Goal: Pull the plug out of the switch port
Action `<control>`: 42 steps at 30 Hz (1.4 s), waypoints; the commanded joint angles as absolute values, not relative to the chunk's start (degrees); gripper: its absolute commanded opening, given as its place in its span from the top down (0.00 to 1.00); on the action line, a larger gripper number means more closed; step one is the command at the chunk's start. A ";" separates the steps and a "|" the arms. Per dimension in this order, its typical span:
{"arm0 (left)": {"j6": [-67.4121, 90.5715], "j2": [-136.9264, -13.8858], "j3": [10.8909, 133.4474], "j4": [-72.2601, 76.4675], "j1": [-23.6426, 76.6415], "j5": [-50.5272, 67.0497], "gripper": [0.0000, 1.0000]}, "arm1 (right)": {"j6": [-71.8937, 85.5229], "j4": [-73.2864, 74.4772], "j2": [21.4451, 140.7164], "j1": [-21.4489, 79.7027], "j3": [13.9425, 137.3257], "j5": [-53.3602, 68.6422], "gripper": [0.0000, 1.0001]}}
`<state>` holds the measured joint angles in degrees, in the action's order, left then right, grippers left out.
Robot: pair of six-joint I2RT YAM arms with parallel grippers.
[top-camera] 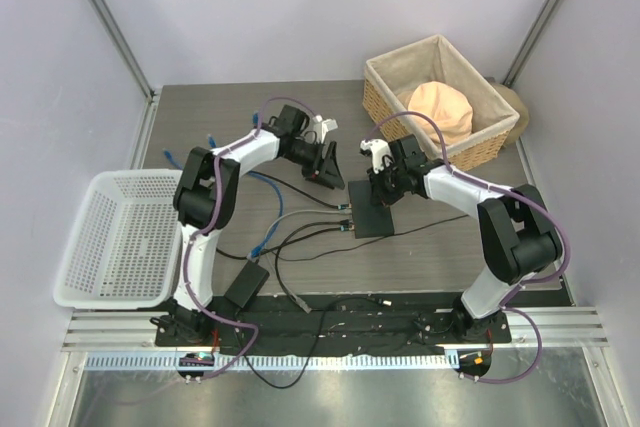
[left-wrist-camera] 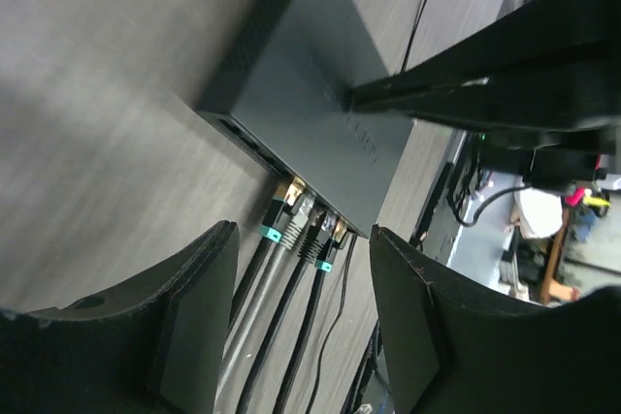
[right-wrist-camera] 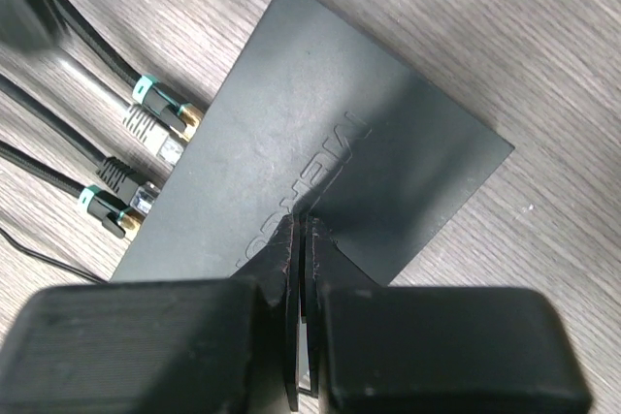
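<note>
Bottom centre-left of top view, near arm bases: black power brick (top-camera: 245,285) on table (top-camera: 440,247), cables (top-camera: 300,237) strewn beyond it. White basket (top-camera: 115,237) at left edge. Centre frame: switch (top-camera: 372,209) flat on table, four plugs (left-wrist-camera: 301,225) in sockets along its left edge. Right fingers (right-wrist-camera: 301,239) pressed together, gripping nothing, tips bearing down on switch top. Left fingers (top-camera: 327,172) spread wide, empty, hovering just up-left of switch, plugs framed between them in wrist view, no contact. Far upper right: wicker basket (top-camera: 376,97), peach lump (top-camera: 442,109) inside.

Dark-grey switch (right-wrist-camera: 330,143) flat on table (top-camera: 450,247); 4 plugs (right-wrist-camera: 165,110) along 1 edge.
</note>
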<state>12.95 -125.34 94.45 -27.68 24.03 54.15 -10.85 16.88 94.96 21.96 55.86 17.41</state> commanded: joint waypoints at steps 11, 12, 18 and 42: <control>10.64 -129.11 93.69 -26.01 27.95 54.85 0.45 | -13.45 22.06 93.43 21.36 52.82 13.97 0.99; 10.20 -129.46 94.13 -26.89 28.04 54.58 0.45 | -13.36 21.97 93.34 21.36 52.74 13.97 0.99; 7.91 -131.92 95.80 -29.44 28.56 54.84 0.47 | -13.45 21.88 92.73 21.27 51.86 14.06 0.99; 4.83 -136.58 98.09 -33.84 29.88 58.80 0.58 | -13.36 21.45 93.25 21.09 51.77 14.24 0.99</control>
